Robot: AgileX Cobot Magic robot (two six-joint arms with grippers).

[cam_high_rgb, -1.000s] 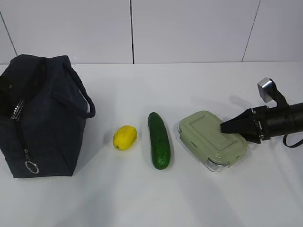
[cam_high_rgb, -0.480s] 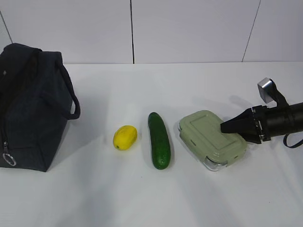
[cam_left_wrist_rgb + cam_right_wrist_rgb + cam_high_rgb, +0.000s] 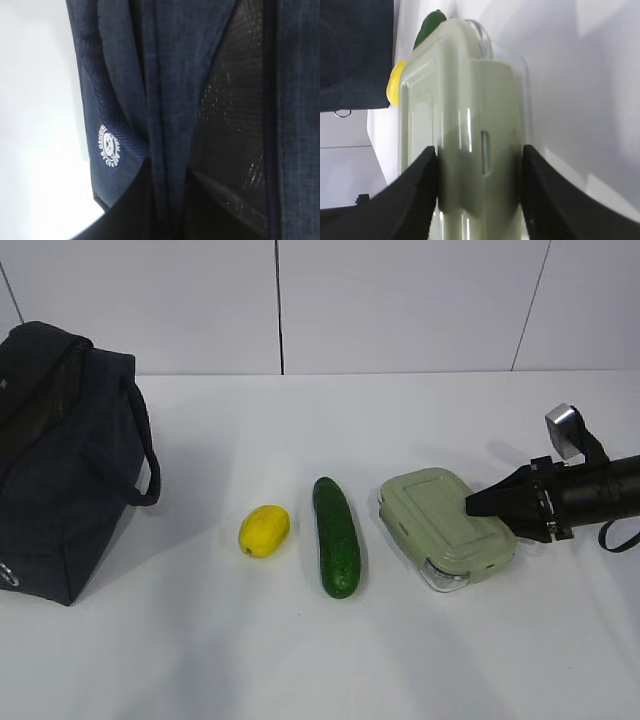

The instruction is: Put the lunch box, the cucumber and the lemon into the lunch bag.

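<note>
The dark navy lunch bag stands tilted at the table's far left, part of it past the frame edge. In the left wrist view my left gripper is shut on a fold of the lunch bag next to its white logo; this gripper is outside the exterior view. The yellow lemon and the dark green cucumber lie side by side mid-table. My right gripper is shut on the right end of the sage-lidded lunch box, its fingers pressing both sides of the lunch box.
The white table meets a white panelled wall at the back. In the right wrist view the cucumber tip, the lemon and the bag show beyond the box.
The lunch bag has been dragged left and tipped, its zipper ring now at the frame edge. The lunch box has shifted slightly in the right gripper. Lemon and cucumber stayed put.
</note>
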